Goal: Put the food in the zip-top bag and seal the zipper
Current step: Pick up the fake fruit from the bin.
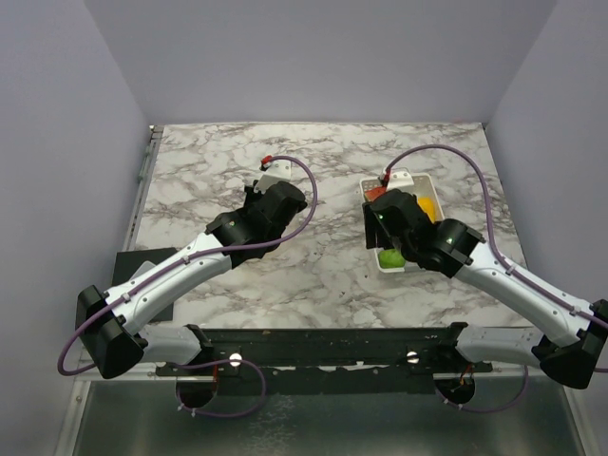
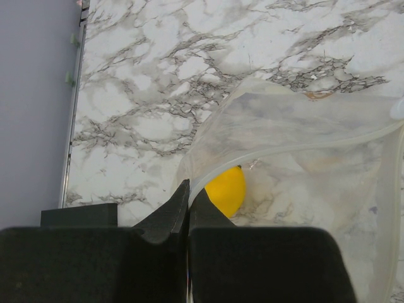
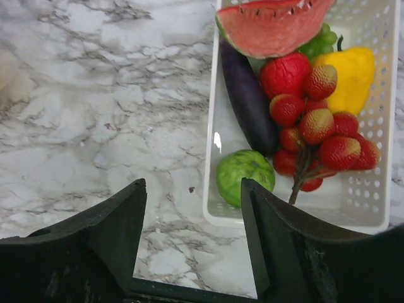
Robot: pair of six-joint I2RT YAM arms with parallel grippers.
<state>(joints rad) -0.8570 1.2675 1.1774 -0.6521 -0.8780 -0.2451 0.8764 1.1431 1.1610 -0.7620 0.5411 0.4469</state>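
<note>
My left gripper (image 2: 189,189) is shut on the mouth edge of the clear zip-top bag (image 2: 303,183), pinching its whitish zipper (image 2: 315,147). A yellow lemon (image 2: 227,189) lies inside the bag just beyond the fingertips. The rest of the food sits in a white basket (image 3: 372,214): a watermelon slice (image 3: 271,25), a purple piece (image 3: 247,98), a green lime (image 3: 243,177), red berries (image 3: 322,136), green grapes (image 3: 319,43) and a yellow fruit (image 3: 347,76). My right gripper (image 3: 192,184) is open above the basket's near left corner, holding nothing.
The basket (image 1: 418,180) stands at the right of the marble table, partly under my right arm (image 1: 427,237). My left arm (image 1: 256,214) reaches to the table's middle. Grey walls close in the back and both sides.
</note>
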